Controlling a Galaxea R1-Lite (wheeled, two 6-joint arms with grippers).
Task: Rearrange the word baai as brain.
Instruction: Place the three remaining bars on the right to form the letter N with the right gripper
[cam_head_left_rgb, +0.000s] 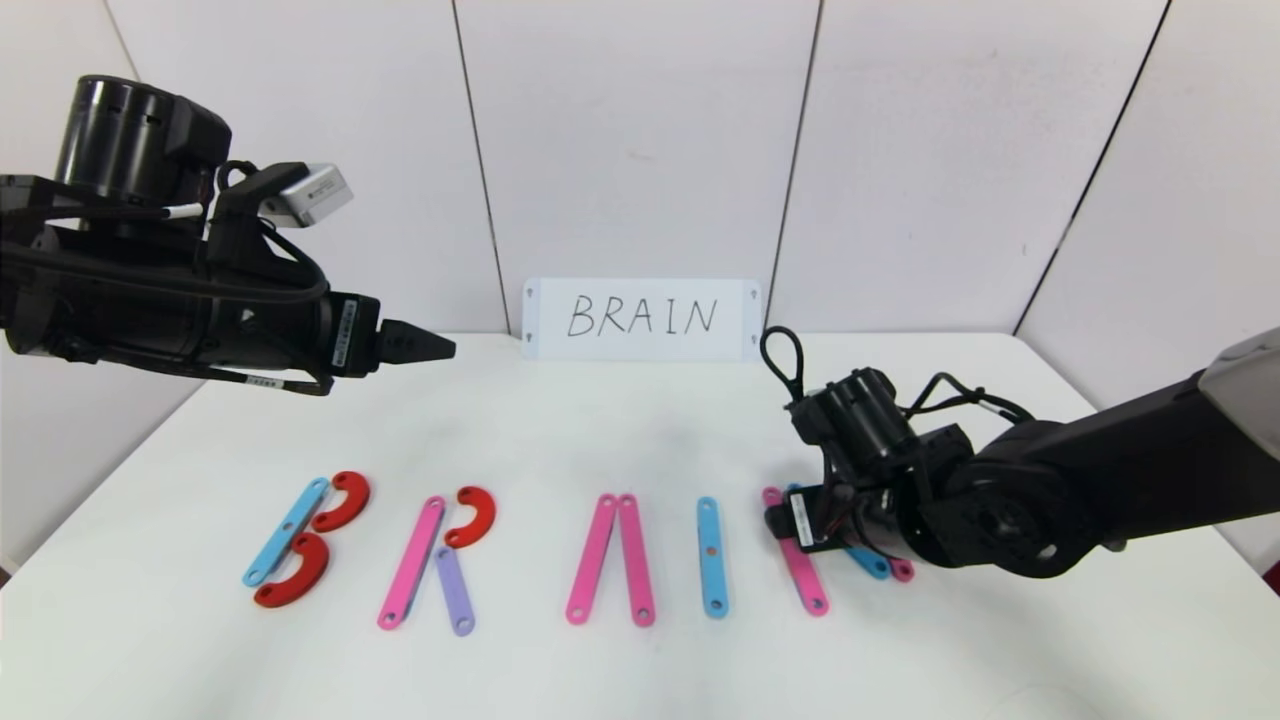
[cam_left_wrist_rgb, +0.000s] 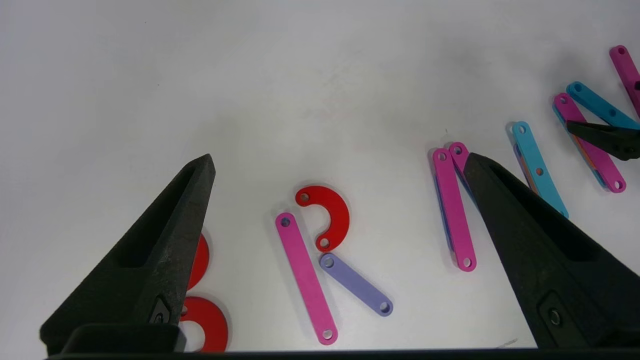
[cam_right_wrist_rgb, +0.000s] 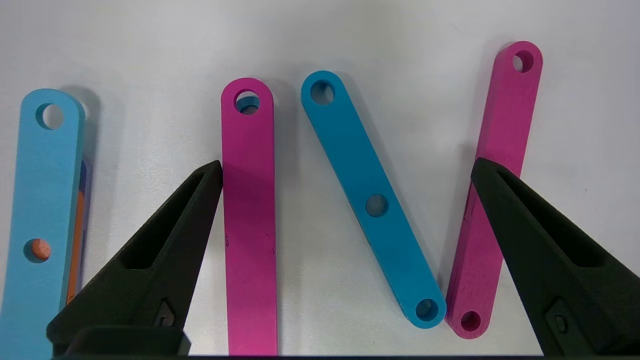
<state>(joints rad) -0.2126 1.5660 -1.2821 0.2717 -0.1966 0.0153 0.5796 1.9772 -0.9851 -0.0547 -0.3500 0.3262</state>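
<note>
The left claw (cam_left_wrist_rgb: 340, 165) hangs above the white counter (cam_left_wrist_rgb: 250, 75), its black tapered fingers (cam_left_wrist_rgb: 165, 235) spread wide. Between them lie a flat pink plastic strip (cam_left_wrist_rgb: 306, 277), a red half-ring curve (cam_left_wrist_rgb: 327, 215) and a purple strip (cam_left_wrist_rgb: 356, 283), forming an R. Farther off lie more pink strips (cam_left_wrist_rgb: 452, 207) and a light-blue strip (cam_left_wrist_rgb: 537, 167).
</note>
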